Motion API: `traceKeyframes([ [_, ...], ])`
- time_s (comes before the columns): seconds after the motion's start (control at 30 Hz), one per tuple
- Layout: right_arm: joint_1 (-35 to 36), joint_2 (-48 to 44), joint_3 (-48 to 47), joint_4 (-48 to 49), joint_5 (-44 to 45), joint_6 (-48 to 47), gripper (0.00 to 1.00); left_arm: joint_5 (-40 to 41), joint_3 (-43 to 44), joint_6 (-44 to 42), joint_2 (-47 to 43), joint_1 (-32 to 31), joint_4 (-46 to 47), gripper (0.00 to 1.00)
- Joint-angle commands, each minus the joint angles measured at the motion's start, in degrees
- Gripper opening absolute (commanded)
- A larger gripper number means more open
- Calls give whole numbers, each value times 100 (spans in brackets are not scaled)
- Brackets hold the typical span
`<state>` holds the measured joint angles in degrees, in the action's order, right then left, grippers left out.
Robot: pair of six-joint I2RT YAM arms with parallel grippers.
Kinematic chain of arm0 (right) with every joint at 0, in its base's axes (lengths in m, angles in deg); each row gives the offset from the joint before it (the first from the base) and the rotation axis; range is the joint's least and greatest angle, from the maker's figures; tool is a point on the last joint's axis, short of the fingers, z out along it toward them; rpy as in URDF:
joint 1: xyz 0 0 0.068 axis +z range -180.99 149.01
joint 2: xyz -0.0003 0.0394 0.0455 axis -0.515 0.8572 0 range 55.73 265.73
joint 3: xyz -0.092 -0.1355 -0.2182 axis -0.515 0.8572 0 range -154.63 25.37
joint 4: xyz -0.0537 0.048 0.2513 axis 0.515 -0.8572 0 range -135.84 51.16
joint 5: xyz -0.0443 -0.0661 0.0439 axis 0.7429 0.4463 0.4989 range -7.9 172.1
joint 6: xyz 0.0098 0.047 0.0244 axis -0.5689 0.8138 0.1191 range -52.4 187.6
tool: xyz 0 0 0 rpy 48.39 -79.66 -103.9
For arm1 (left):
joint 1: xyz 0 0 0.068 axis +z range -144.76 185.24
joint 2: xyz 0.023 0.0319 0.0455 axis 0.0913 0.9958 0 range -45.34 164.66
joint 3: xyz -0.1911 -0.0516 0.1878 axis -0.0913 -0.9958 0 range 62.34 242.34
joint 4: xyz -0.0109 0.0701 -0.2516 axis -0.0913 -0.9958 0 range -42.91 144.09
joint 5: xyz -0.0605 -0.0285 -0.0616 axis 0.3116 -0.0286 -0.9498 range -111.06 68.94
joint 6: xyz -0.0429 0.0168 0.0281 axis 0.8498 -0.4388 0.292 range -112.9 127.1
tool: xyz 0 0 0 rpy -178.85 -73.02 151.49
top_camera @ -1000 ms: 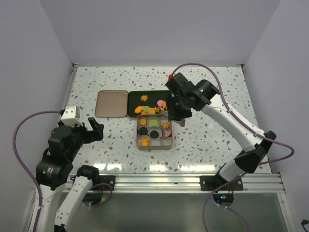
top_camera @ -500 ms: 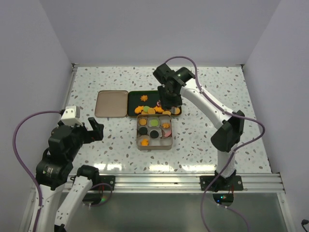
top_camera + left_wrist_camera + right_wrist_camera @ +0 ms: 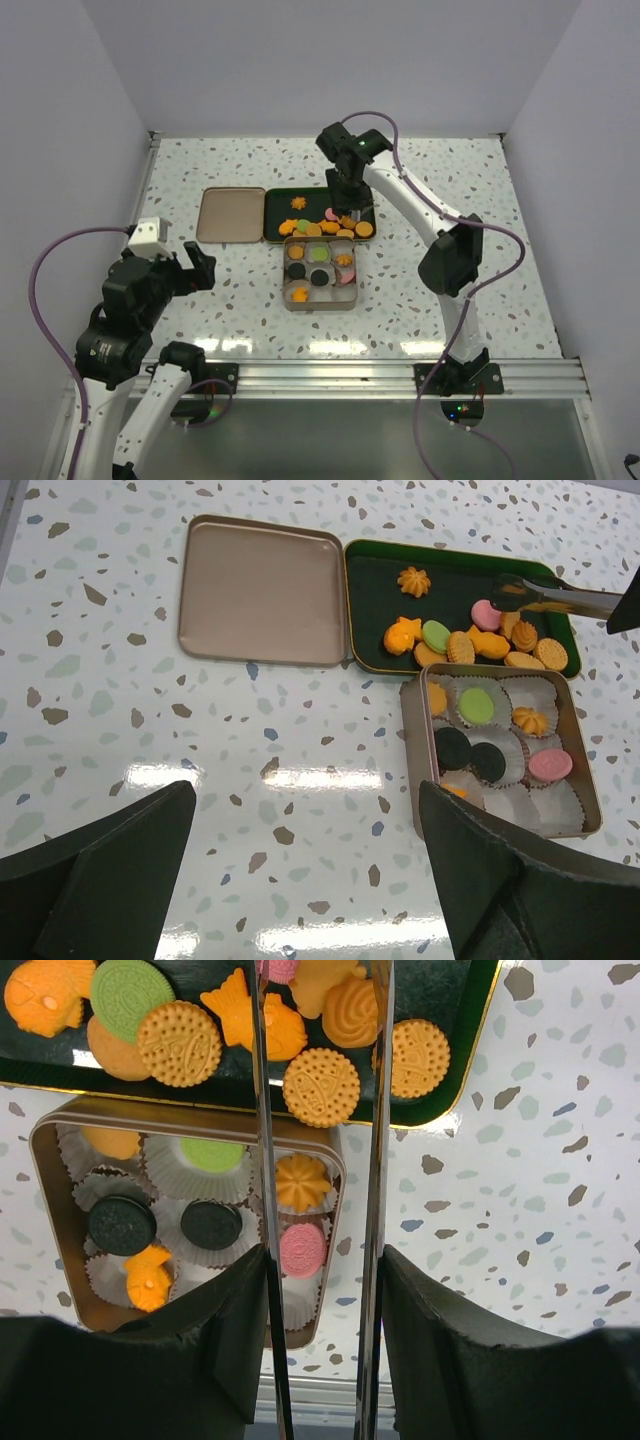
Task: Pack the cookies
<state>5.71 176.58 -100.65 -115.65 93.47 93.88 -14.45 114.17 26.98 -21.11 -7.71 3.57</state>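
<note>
At the near left, the left fingers [image 3: 110, 865] stood spread wide and empty, well apart from everything else. Farther in on the tabletop [image 3: 120, 730], a tan lid [image 3: 265, 590] lay flat, its right edge just beside a green tray [image 3: 375, 580]. Loose cookies [image 3: 460, 645], mostly orange with one green and one pink, clustered along the tray's near edge, and one orange flower lay alone farther back. Just near of the tray sat a tan tin [image 3: 409, 750] whose white cups [image 3: 555, 805] held more cookies: orange, green, pink and two dark. Over the tray's right end the long, thin right fingers [image 3: 575, 599] hung parted above the loose cookies, gripping none.
</note>
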Motion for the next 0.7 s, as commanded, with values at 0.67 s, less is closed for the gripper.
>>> traceKeyframes([
  [0.67,-41,-45,438,247,-224,-18,41,-20,2,-133,65,-41,262,99],
])
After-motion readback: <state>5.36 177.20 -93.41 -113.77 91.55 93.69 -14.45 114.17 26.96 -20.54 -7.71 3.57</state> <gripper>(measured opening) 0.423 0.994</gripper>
